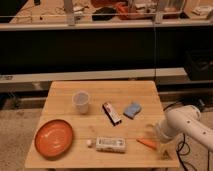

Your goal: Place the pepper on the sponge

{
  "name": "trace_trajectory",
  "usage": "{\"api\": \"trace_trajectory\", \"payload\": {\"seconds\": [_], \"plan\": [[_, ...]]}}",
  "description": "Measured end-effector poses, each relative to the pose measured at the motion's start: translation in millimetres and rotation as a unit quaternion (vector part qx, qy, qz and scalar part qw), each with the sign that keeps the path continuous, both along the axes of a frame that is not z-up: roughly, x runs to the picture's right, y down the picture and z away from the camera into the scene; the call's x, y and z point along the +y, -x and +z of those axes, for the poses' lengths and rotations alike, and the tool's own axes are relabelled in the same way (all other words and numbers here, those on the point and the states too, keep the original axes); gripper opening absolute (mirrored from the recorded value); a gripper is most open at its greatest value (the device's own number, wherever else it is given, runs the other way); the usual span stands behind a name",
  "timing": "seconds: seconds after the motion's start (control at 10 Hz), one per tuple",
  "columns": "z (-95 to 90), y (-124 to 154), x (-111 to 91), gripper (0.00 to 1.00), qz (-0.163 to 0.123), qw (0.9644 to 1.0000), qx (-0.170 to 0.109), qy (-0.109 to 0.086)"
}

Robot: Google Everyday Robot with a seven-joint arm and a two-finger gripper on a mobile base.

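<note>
The pepper (146,143), a small slender orange tapered item, lies on the wooden table (65,90) near its front right corner. The sponge (132,109), a light-blue squarish pad, lies farther back, right of the table's middle. My white arm comes in from the right, and the gripper (158,136) is at its lower end, just right of the pepper and close above the table's right edge. The gripper's tips show faintly below the arm's bulk.
An orange plate (53,137) sits at the front left. A clear plastic cup (81,101) stands left of centre. A dark bar with a white stripe (112,113) lies beside the sponge, and a white bottle lies left of the pepper.
</note>
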State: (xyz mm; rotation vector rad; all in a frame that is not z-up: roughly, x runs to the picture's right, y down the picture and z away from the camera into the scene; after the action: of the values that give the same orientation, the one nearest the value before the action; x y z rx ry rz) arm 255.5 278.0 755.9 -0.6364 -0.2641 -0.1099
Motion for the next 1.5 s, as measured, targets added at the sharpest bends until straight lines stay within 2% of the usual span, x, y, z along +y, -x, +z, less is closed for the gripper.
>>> {"api": "trace_trajectory", "payload": {"seconds": [0.3, 1.5], "plan": [[12.4, 2.1, 12.8, 0.80, -0.001, 0.9999, -0.010, 0.008], [18.1, 9.4, 17.8, 0.80, -0.020, 0.9987, -0.038, 0.026]]}}
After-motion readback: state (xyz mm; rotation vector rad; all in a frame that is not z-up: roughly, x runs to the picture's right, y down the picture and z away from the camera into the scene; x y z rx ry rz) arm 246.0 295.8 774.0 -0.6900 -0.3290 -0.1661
